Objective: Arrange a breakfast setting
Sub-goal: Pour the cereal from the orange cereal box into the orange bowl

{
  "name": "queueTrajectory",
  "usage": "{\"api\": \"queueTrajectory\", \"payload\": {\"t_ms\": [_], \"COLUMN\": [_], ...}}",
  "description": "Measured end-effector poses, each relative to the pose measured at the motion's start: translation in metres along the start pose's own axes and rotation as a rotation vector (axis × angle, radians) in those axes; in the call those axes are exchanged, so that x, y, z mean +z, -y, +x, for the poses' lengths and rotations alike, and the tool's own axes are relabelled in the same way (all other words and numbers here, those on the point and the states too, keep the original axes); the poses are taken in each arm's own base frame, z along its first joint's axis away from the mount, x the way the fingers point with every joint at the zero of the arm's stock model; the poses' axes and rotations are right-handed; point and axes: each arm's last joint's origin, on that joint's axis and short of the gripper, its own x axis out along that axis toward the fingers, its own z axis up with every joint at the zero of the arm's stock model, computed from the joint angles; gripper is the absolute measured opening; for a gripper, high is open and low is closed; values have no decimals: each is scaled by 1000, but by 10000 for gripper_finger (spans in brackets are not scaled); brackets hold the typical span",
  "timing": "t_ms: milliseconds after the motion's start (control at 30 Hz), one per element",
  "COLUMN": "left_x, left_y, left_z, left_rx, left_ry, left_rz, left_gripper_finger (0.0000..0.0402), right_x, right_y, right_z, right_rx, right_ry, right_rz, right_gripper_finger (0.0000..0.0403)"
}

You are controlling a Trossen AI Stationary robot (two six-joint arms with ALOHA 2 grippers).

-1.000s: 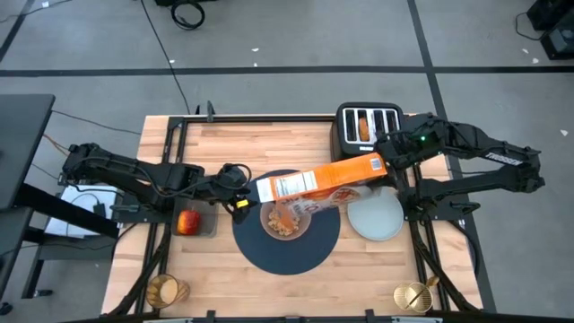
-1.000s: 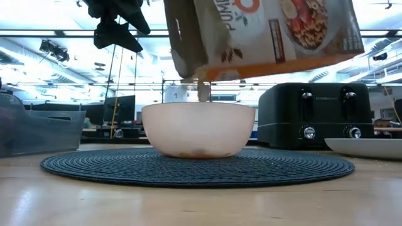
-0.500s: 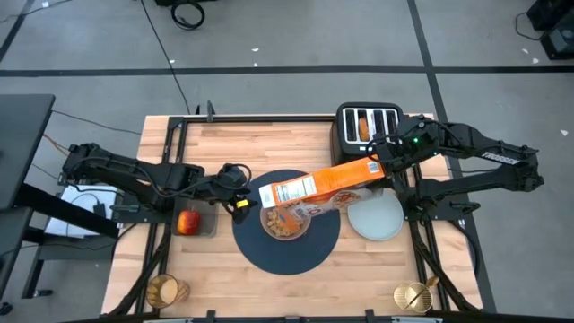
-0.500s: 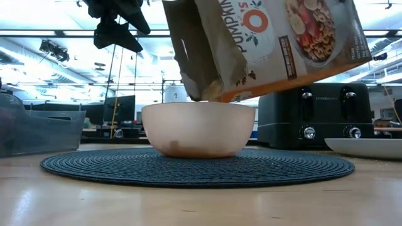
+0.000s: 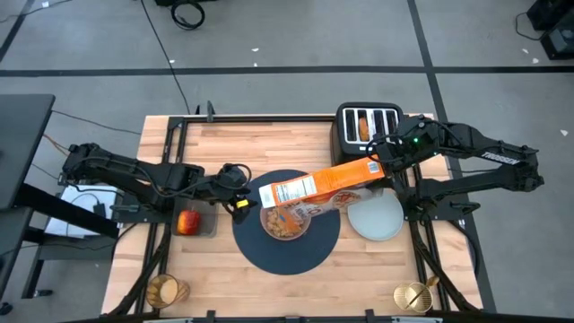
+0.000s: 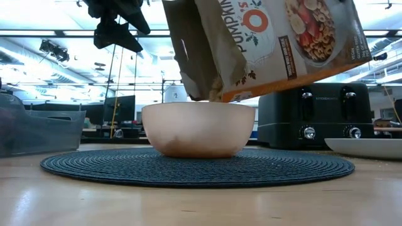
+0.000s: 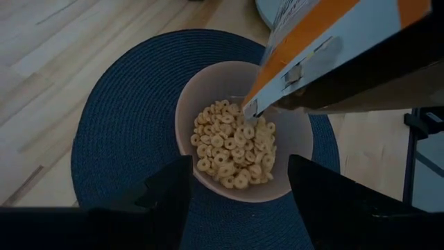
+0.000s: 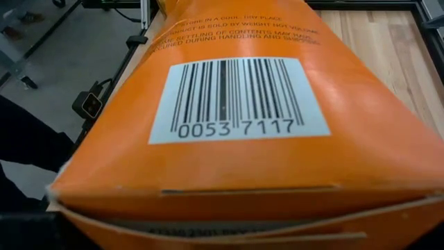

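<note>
High view shows the woven round navy placemat mid-bench on the pale butcher-block bench, with the smooth translucent pink bowl on it, full of little ring-shaped cereal. The right pincer is clamped on the base end of a glossy orange cardboard cereal box, tilted with its open end over the bowl. The left pincer hangs just beside the bowl's edge, fingers spread, holding nothing. A boxy black toaster sits behind, with a bagel in a slot. The flat pale blue-grey plate lies just beside the mat, the shiny red apple in a small tray on the other side. From the low view the box blocks part of the room behind. Compared to a second ago, the box is lowered a bit and the stream of cereal has stopped.
</note>
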Motion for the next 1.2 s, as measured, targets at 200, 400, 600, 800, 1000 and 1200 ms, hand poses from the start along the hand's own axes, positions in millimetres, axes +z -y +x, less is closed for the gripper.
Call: {"api": "queueTrajectory", "payload": {"t_ms": [200, 400, 600, 800, 1000, 1200], "left_x": [0, 0, 0, 2, 6, 6], "left_y": [0, 0, 0, 2, 6, 10], "left_z": [0, 0, 0, 0, -1, -2], "left_rx": [0, -1, -6, -24, -65, -91], "left_ry": [0, 0, 0, 20, 61, 68], "left_rz": [1, 1, 0, -7, -13, -13], "left_gripper_finger": [242, 242, 242, 242, 242, 242], "right_x": [0, 2, 5, 3, 3, 6], "right_y": [0, -1, -3, -2, -1, -1], "right_z": [0, -5, -11, -7, -5, -5], "right_rx": [0, -4, -9, -10, -8, -11], "right_ry": [0, 17, 17, -24, -31, -8], "right_rz": [4, 12, 12, 27, 30, 24], "right_gripper_finger": [290, 290, 290, 289, 289, 289]}}
